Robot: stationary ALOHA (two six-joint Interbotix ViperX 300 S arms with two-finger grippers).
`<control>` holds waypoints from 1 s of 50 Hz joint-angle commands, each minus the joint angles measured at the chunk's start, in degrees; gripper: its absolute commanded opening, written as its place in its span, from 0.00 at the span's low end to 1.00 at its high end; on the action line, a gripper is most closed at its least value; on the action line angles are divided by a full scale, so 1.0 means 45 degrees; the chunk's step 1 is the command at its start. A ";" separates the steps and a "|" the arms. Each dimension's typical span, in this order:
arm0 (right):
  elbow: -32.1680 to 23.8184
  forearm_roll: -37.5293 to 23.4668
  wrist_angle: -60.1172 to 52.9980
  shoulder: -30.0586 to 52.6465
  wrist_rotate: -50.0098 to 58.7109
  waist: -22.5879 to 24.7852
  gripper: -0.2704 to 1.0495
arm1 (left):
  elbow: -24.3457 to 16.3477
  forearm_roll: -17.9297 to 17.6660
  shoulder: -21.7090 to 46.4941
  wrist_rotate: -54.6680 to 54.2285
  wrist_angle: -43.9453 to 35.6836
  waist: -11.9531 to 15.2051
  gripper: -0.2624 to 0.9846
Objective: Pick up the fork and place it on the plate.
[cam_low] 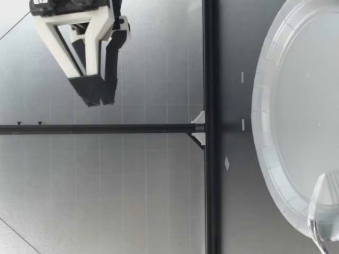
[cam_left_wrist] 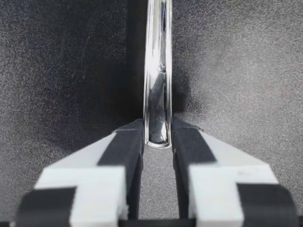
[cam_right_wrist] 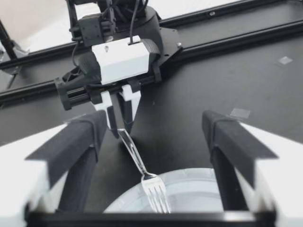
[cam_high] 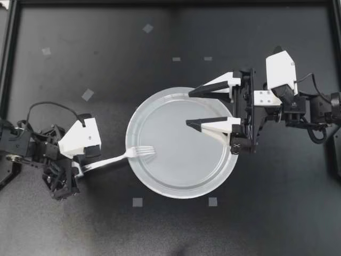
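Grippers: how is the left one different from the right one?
My left gripper has its jaws shut on the fork handle; my right gripper has its jaws wide open and empty. My left gripper sits beside the plate, while my right gripper reaches over it. Both are white with black tips; the left points down at the table, the right out over the plate.

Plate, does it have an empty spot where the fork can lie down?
Yes. The plate is bare across its middle and lower half, seen from above. The fork reaches over its left rim, held by the left gripper. The open right gripper crowds its upper right edge.
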 commanded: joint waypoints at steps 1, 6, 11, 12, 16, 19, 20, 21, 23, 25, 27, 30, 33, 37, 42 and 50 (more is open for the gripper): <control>-0.0137 0.0000 -0.0137 -0.0078 0.0039 0.0039 0.78 | -0.0176 0.0000 -0.0039 -0.0059 -0.0059 -0.0020 0.22; -0.0137 0.0000 -0.0137 -0.0078 0.0039 0.0039 0.78 | -0.0215 -0.0020 0.0059 -0.0098 -0.0137 -0.0020 0.22; -0.0137 0.0020 -0.0137 -0.0078 0.0039 0.0059 0.78 | -0.0234 -0.0039 0.0137 -0.0098 -0.0215 -0.0020 0.22; -0.0137 0.0020 -0.0137 -0.0078 0.0039 0.0039 0.78 | -0.0254 -0.0059 0.0137 -0.0098 -0.0215 -0.0020 0.22; -0.0156 0.0020 -0.0137 -0.0059 0.0039 0.0039 0.78 | -0.0234 -0.0098 0.0234 -0.0078 -0.0215 -0.0020 0.22; -0.0137 0.0020 -0.0137 -0.0039 0.0039 0.0039 0.78 | -0.0234 -0.0156 0.0293 -0.0059 -0.0215 -0.0020 0.23; -0.0137 0.0020 -0.0137 -0.0039 0.0059 0.0039 0.78 | -0.0254 -0.0215 0.0293 -0.0059 -0.0215 -0.0020 0.24; -0.0137 0.0000 -0.0137 -0.0059 0.0039 0.0039 0.78 | -0.0254 -0.0234 0.0313 -0.0059 -0.0215 -0.0020 0.25; -0.0137 0.0000 -0.0137 -0.0039 0.0059 0.0039 0.78 | -0.0254 -0.0313 0.0293 -0.0039 -0.0215 -0.0039 0.27; -0.0137 0.0000 -0.0137 -0.0039 0.0059 0.0039 0.78 | -0.0254 -0.0410 0.0293 0.0000 -0.0215 -0.0039 0.30; -0.0137 0.0000 -0.0137 -0.0039 0.0059 0.0039 0.78 | -0.0254 -0.0449 0.0273 0.0020 -0.0215 -0.0020 0.35; -0.0137 0.0000 -0.0137 -0.0039 0.0059 0.0039 0.78 | -0.0254 -0.0488 0.0273 0.0020 -0.0215 -0.0020 0.42; -0.0137 0.0020 -0.0137 -0.0039 0.0059 0.0039 0.78 | -0.0254 -0.0488 0.0254 0.0020 -0.0215 -0.0039 0.51; -0.0137 0.0000 -0.0137 -0.0039 0.0059 0.0039 0.78 | -0.0254 -0.0488 0.0273 0.0020 -0.0195 -0.0020 0.63; -0.0137 0.0020 -0.0137 -0.0020 0.0254 0.0039 0.78 | -0.0254 -0.0488 0.0313 0.0020 -0.0137 -0.0039 0.71; -0.0117 0.0020 -0.0137 0.0000 0.0410 0.0059 0.78 | -0.0313 -0.0488 0.0234 0.0059 -0.0117 -0.0020 0.71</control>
